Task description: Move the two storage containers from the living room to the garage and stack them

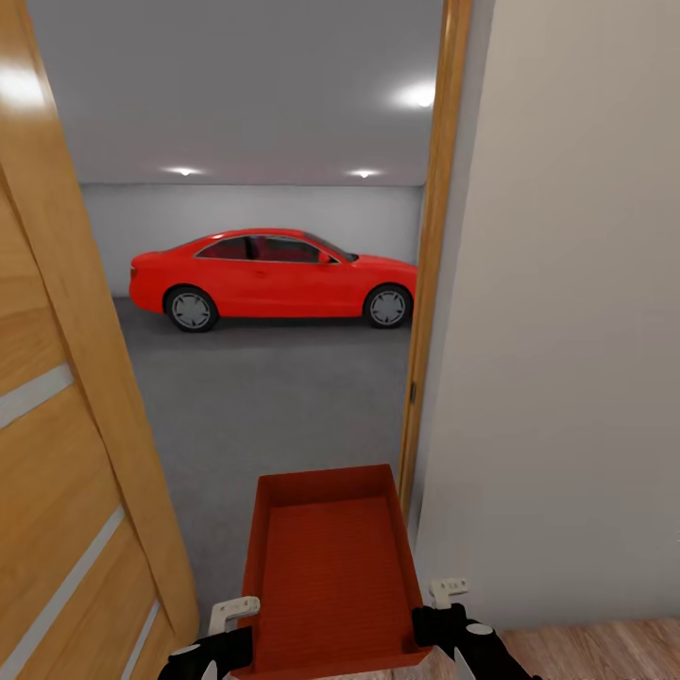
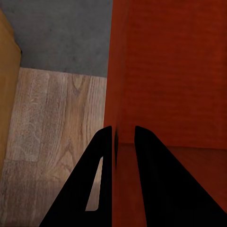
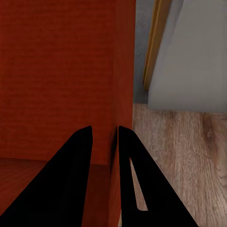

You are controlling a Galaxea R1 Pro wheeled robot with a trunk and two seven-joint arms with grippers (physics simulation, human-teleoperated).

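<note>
Your left pincer (image 2: 124,137) is clenched on the left wall of the storage container (image 1: 331,567), one finger inside the bin and one outside it, and your right pincer (image 3: 105,137) grips the opposite wall the same way. Between the two pincers the orange-red container is held level and open side up, its far end reaching ahead of both into the doorway; it looks empty, though the near end is cut off at the picture's edge. Under each pincer, outside the bin, lies light wood plank floor (image 2: 52,127). Beyond the left pincer stands an open wooden door (image 1: 66,425), and beyond the right pincer the wooden door frame (image 1: 430,264) and a beige wall (image 1: 567,331). Past the container's far end spreads the garage's grey floor (image 1: 274,397), and farthest off a red car (image 1: 274,277) stands side-on before the pale back wall (image 1: 255,210).
</note>
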